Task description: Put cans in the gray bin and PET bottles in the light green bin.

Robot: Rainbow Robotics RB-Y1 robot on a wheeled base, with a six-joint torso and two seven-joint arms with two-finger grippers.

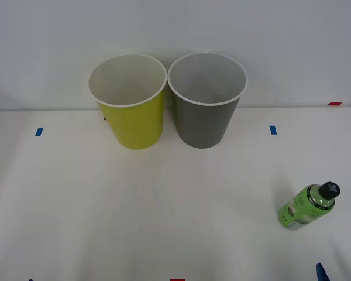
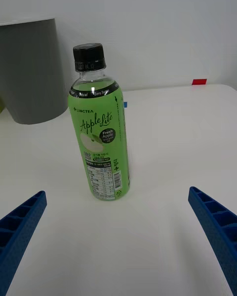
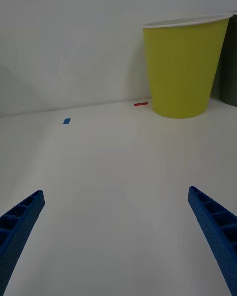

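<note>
White table seen from the front, with two tapered bins standing upright side by side at upper centre of the frame against a pale wall: the light green bin on the left and the gray bin on the right, their white rims nearly touching and both mouths facing up. The PET bottle stands upright at lower right of the front view, well apart from the bins, its long axis vertical and its black cap uppermost; bare table lies between it and the bins. Small blue tape marks sit at mid-left and mid-right of the table, a red mark at the far right edge, and another red mark at the bottom centre. In the right wrist view the right gripper has its blue ribbed fingers spread wide apart, holding nothing, with the bottle upright between and beyond them, label facing the camera, and the gray bin behind it. In the left wrist view the left gripper is likewise spread and empty above bare table, the light green bin standing beyond it.
</note>
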